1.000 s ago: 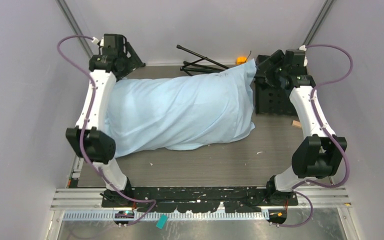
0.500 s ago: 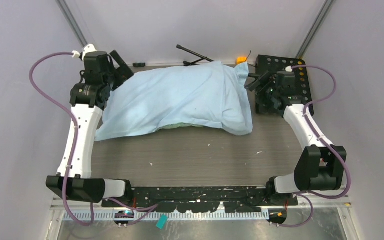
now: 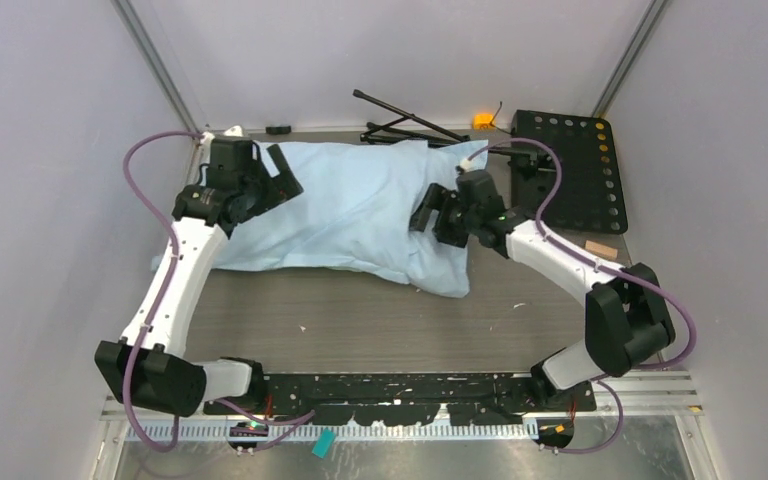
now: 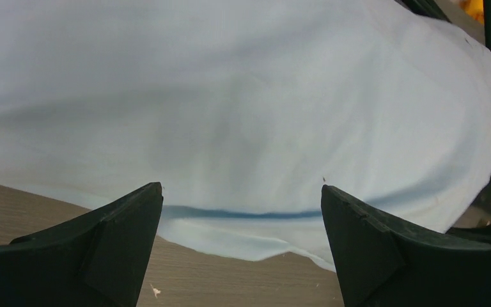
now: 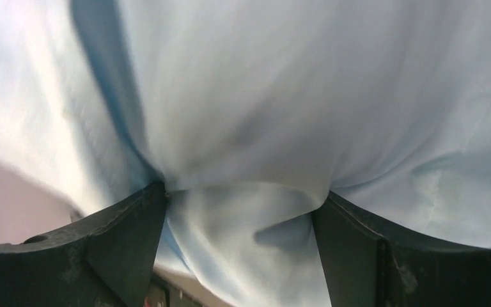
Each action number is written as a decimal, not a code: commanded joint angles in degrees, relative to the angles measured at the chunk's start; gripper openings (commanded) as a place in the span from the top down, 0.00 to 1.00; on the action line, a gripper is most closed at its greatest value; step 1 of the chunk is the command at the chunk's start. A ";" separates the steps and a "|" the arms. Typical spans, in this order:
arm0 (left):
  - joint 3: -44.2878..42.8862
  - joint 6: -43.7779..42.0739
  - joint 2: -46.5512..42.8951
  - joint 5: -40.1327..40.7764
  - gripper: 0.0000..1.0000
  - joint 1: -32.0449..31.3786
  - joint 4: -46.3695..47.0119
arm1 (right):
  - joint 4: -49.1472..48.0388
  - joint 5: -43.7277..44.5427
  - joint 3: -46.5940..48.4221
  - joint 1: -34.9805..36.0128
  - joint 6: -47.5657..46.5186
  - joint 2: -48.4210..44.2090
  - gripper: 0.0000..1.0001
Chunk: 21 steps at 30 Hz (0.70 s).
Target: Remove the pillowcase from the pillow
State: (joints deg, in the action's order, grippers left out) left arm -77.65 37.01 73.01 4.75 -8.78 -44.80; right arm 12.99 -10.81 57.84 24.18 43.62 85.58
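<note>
Two arms: both at the pillowcase (image 3: 350,215), one at each end, nothing pulled off yet.
pillowcase: light blue, lying across the far half of the table (image 3: 380,320), long side running left to right, near-right corner hanging lowest toward the middle.
pillow: cannot see any white of it; you judge it fully inside the plump sleeve.
left gripper (image 3: 282,172): wide open at the far-left end of the case, holding nothing; wrist view shows both fingers (image 4: 112,236) clear of the cloth, the case under their tips.
right gripper (image 3: 426,210): jaws spread wide and pressed down into the right end; cloth bunches up between the fingers (image 5: 124,233), touching both, but not pinched.
step: setting up a grasp, no real hold on either side.
next move: you need the right jaws to close on that bunched fold, cloth only if possible.
opening: cannot tell which end is the open one; check before you pull.
risk: grabbing pillow and case together just drags the whole bundle.
</note>
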 commanded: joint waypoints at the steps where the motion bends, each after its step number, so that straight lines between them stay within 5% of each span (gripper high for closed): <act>1: -2.63 -7.50 -2.00 -3.95 0.04 -6.17 1.16 | -1.64 -3.34 1.58 9.96 -2.15 -5.57 0.14; 12: -2.01 -18.43 -1.06 -3.40 0.05 -19.93 2.66 | 12.04 20.29 -4.03 10.86 -8.30 -23.36 0.14; 21: -4.04 -29.66 3.76 5.28 0.05 -34.89 5.30 | 7.15 23.07 -14.32 10.84 -9.70 -34.01 0.15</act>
State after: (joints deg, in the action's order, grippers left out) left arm -79.59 13.98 75.72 6.57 -40.45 -42.89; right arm 23.64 9.76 46.72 35.03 36.05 54.96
